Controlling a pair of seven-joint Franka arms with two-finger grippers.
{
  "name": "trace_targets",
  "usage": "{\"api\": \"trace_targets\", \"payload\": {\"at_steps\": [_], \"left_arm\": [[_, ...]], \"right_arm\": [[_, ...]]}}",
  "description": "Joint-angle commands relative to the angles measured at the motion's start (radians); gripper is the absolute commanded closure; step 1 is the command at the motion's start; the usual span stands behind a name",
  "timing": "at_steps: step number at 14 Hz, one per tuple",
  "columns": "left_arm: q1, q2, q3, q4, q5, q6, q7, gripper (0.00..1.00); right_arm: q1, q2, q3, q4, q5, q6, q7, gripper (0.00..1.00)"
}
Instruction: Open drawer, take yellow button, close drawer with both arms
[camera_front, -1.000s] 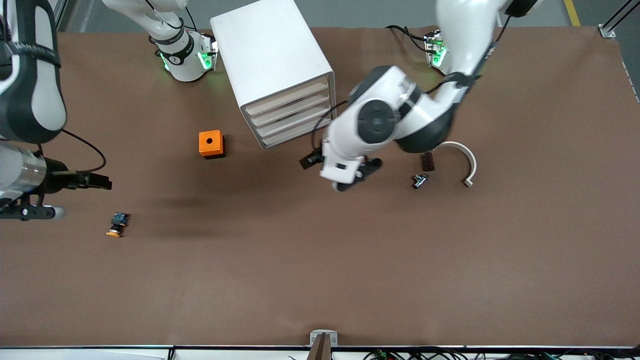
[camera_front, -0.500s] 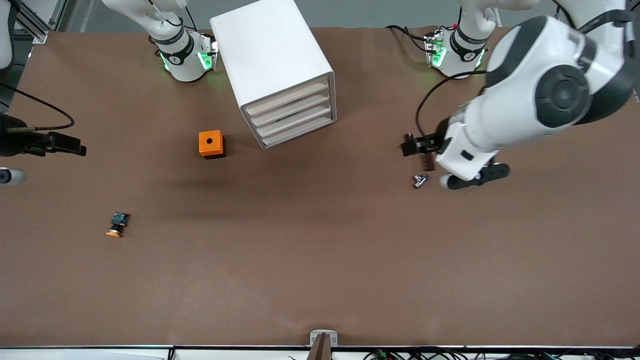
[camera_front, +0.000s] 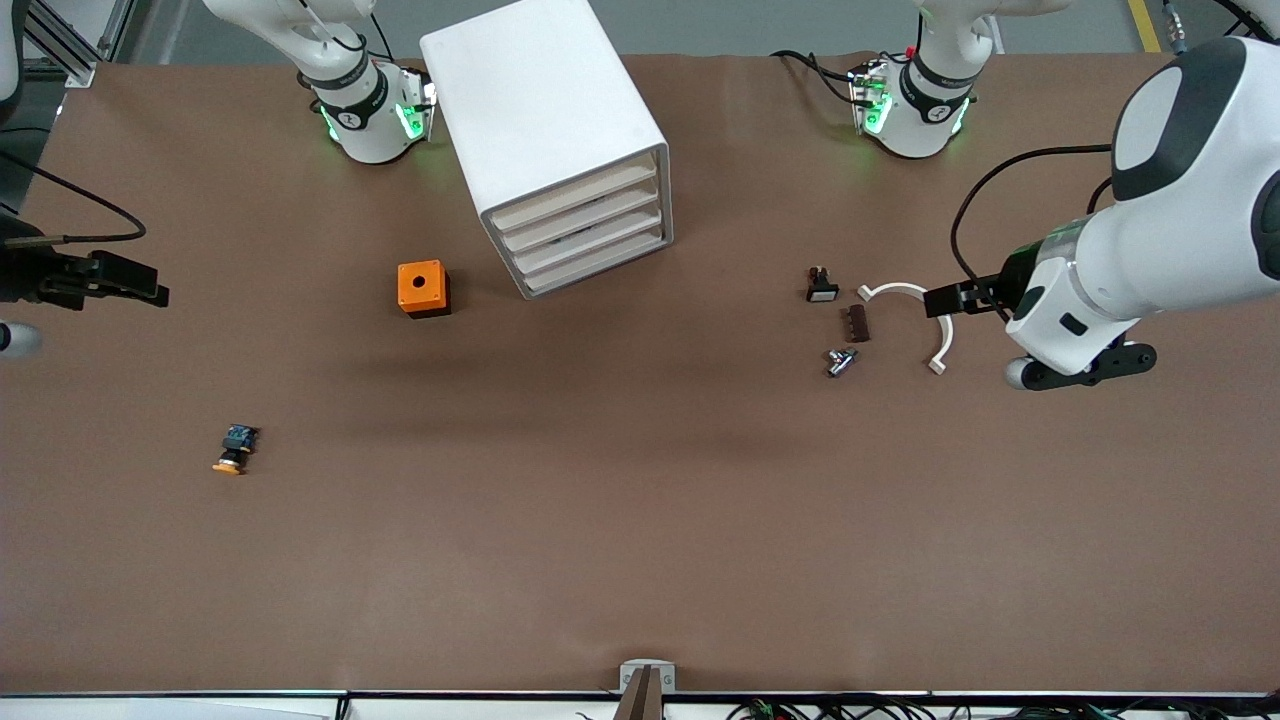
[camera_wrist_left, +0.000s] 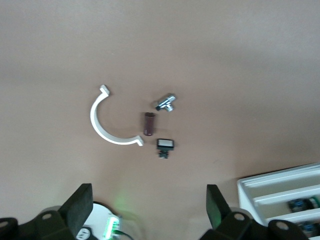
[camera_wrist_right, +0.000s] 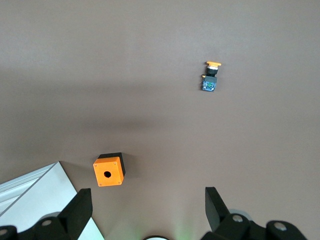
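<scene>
**Button on the open table, drawer shut, both grippers wide and empty**

The button (camera_front: 235, 449) lies alone at the lower left of the front view, nearer the camera than the orange cube (camera_front: 422, 288). The drawer (camera_front: 571, 197) sits closed in the cabinet (camera_front: 540, 120) at upper centre. The left wrist view alone shows small parts inside the lower drawers. The left gripper (camera_wrist_left: 150, 210) hangs spread wide over the white arc (camera_front: 920, 315), brown piece (camera_front: 857, 323) and metal fitting (camera_front: 839, 360). The right gripper (camera_wrist_right: 148, 210) hovers at the frame's left edge, equally wide.

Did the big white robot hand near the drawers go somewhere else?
Yes. The left gripper has swung away from the white boxy drawer cabinet toward the left arm's end of the table, and now hangs beside the white curved plastic clip.
</scene>
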Motion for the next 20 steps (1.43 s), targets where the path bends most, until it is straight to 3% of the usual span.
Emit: {"api": "trace_targets", "payload": {"at_steps": [1,4,7,12,17,20], "left_arm": [[-0.003,-0.145,0.051,-0.160,0.053,0.013,0.179,0.00],[-0.017,-0.321,0.160,-0.381,0.051,0.117,0.353,0.00],[-0.007,-0.473,0.223,-0.592,0.041,0.304,0.446,0.00],[0.041,-0.478,0.225,-0.480,0.047,0.308,0.456,0.00],[0.038,-0.456,0.184,-0.402,0.048,0.271,0.401,0.00],[0.038,-0.446,0.182,-0.380,0.050,0.270,0.407,0.00]], "right_arm": [[-0.004,0.010,-0.008,0.048,0.002,-0.006,0.006,0.00],[0.000,0.008,-0.003,0.049,0.005,-0.010,0.011,0.00],[-0.004,0.010,-0.005,0.051,0.005,-0.012,0.006,0.00],[0.011,-0.082,-0.003,0.031,-0.002,-0.058,0.015,0.00],[-0.023,-0.291,-0.009,-0.217,0.005,-0.021,0.015,0.00],[0.005,-0.311,-0.008,-0.242,0.005,-0.014,0.017,0.00]]}}
